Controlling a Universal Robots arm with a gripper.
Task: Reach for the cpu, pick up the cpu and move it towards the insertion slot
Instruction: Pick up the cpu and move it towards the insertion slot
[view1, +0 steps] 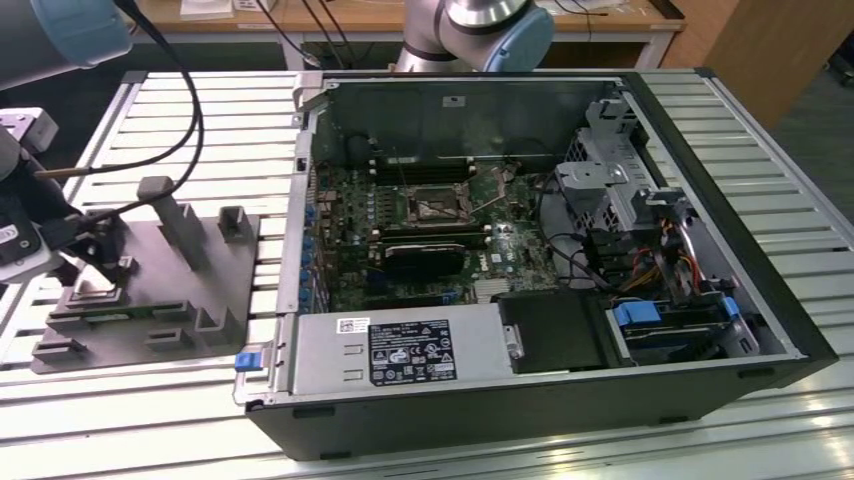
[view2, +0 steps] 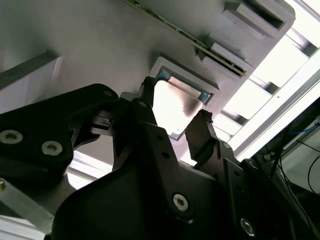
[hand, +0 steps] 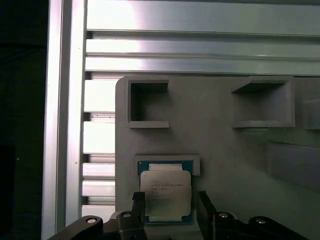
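Observation:
The cpu (hand: 165, 192), a silvery square chip with a pale edge, lies flat in a shallow recess of the grey tray (hand: 215, 145). My gripper (hand: 170, 202) is open and low over it, with one black finger (hand: 138, 206) on each side of the chip. The second wrist view shows the same: the cpu (view2: 175, 107) sits between the two fingertips of the gripper (view2: 175, 111). In the exterior view my gripper (view1: 91, 270) hangs over the tray (view1: 187, 300) at that view's left. The insertion slot (view1: 434, 205) is on the green board inside the open computer case.
The tray carries upright posts (view1: 174, 225) and open pockets (hand: 147, 102). It rests on a slatted metal table (view1: 174, 400). The black computer case (view1: 534, 400) lies open at the exterior view's right, with a power supply (view1: 400, 350) and cables (view1: 654, 270) inside.

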